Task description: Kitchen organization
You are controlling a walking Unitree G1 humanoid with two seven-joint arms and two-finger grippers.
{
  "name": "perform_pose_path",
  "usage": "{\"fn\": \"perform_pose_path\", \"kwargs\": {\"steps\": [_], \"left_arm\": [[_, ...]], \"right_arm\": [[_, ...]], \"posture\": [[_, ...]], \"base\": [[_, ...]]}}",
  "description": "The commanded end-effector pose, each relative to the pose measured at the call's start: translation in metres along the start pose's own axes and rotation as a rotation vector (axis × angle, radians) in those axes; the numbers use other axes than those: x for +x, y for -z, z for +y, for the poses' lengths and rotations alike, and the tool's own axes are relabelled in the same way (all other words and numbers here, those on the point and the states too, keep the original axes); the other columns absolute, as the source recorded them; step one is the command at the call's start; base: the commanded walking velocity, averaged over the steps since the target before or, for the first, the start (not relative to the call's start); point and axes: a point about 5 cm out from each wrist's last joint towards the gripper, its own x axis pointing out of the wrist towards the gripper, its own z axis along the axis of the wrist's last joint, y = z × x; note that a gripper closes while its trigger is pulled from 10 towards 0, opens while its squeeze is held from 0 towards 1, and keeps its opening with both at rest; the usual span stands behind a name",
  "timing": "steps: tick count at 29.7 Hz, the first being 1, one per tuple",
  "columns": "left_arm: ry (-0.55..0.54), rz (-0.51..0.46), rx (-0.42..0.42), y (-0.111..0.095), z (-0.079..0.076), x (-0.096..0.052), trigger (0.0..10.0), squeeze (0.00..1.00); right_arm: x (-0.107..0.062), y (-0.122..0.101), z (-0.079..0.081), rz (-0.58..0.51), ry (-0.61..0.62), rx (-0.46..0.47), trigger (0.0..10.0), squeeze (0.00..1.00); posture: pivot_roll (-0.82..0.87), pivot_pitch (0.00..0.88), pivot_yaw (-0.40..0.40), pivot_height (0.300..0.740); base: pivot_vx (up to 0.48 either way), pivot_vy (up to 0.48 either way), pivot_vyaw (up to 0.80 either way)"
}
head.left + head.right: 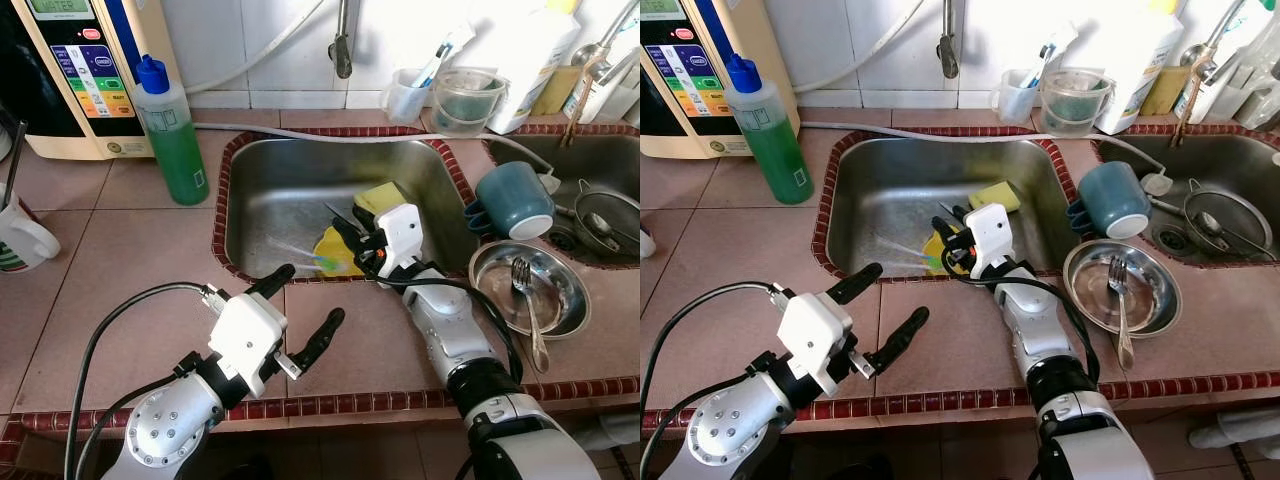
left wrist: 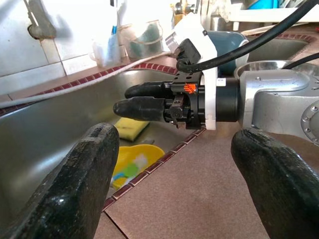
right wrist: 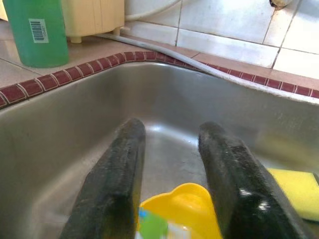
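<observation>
Sink (image 1: 280, 190) holds yellow item (image 1: 335, 255) (right gripper (image 1: 352, 232) parted above it).

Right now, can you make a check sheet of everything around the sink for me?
Surface: pink tiled counter with a dark red tile edge.
Job's things: steel sink holding a yellow sponge and a yellow plastic item.
Clutter: green soap bottle, blue mug on its side, metal bowl with a fork, strainer.
Grippers: right end effector over the sink, fingers slightly apart; left end effector open above the counter.
Cables: black cable on the left arm; grey hose behind the sink.
Surroundings: white wall tiles, water dispenser.
</observation>
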Motion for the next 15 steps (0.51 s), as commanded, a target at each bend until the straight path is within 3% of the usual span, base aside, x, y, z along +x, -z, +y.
{"fn": "perform_pose_path", "kwargs": {"steps": [1, 15], "left_arm": [[0.026, -0.006, -0.007, -0.002, -0.003, 0.000, 10.0, 0.00], [-0.025, -0.006, 0.020, 0.003, 0.013, 0.007, 10.0, 0.00]], "right_arm": [[0.001, -0.004, -0.003, -0.010, 0.002, -0.001, 10.0, 1.00], [0.007, -0.023, -0.017, -0.082, 0.088, -0.043, 10.0, 1.00]], "posture": [[-0.07, 0.195, -0.008, 0.740], [-0.07, 0.158, -0.023, 0.740]], "base": [[0.000, 0.000, 0.00], [0.000, 0.000, 0.00]]}}
